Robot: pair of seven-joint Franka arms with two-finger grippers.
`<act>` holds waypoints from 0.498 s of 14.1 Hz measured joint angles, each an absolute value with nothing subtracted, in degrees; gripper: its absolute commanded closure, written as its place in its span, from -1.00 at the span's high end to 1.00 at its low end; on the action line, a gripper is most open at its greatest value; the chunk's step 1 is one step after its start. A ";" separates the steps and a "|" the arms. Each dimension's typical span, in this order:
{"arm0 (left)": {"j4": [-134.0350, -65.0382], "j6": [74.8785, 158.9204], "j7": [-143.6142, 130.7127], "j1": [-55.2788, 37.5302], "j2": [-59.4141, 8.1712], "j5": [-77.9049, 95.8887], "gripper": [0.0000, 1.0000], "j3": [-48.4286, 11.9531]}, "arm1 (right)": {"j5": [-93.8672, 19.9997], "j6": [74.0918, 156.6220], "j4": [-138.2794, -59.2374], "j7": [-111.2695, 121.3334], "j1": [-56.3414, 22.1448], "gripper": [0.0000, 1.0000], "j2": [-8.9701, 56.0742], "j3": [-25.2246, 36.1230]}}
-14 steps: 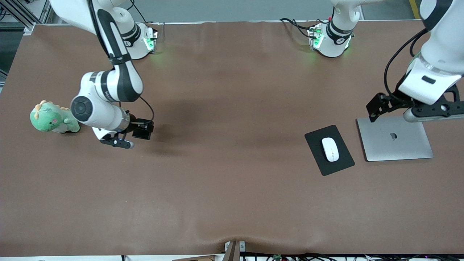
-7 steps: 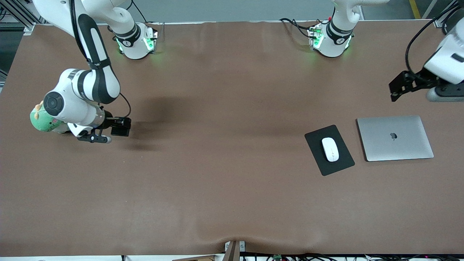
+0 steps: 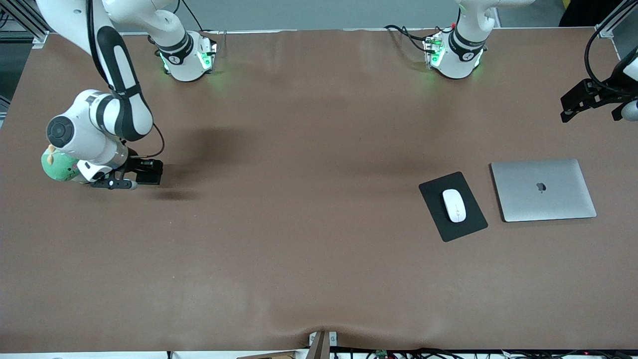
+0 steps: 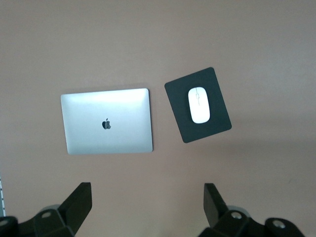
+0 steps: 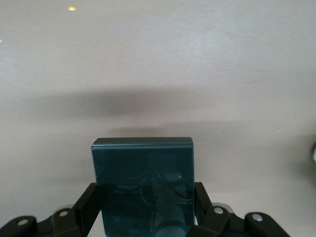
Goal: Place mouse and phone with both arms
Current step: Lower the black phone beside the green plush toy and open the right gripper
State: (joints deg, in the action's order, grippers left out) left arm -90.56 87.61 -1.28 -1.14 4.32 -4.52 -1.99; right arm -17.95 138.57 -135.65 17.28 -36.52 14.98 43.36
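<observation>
Mouse (image 3: 454, 205) lies on a black mat (image 3: 452, 206) on the tabletop (image 3: 309, 209), beside a silver laptop (image 3: 543, 190), toward the left arm's end. Right end effector (image 3: 130, 177) grips the phone (image 3: 149, 172) over the tabletop beside a green plush toy (image 3: 57, 168).

Left wrist view: left end effector (image 4: 145, 205) spread open high above the laptop (image 4: 106, 121) and mouse (image 4: 199, 104).

Right wrist view: fingers (image 5: 85, 205) clamp the phone (image 5: 143, 170).
</observation>
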 measured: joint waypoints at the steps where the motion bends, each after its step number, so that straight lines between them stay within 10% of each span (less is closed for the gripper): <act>1: -90.59 87.29 -1.28 -0.76 4.32 -4.52 1.00 -1.96 | -17.93 138.78 -135.73 19.22 -34.59 -1.00 15.12 43.40; 7: -90.60 86.47 -1.28 0.30 4.39 -4.51 1.00 -1.99 | -17.89 141.38 -137.45 21.98 -29.71 -1.00 17.31 43.40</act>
State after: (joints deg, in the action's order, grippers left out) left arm -90.60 86.47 -1.28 0.30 4.39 -4.51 -1.99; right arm -17.89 141.38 -137.45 21.98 -29.71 17.31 43.40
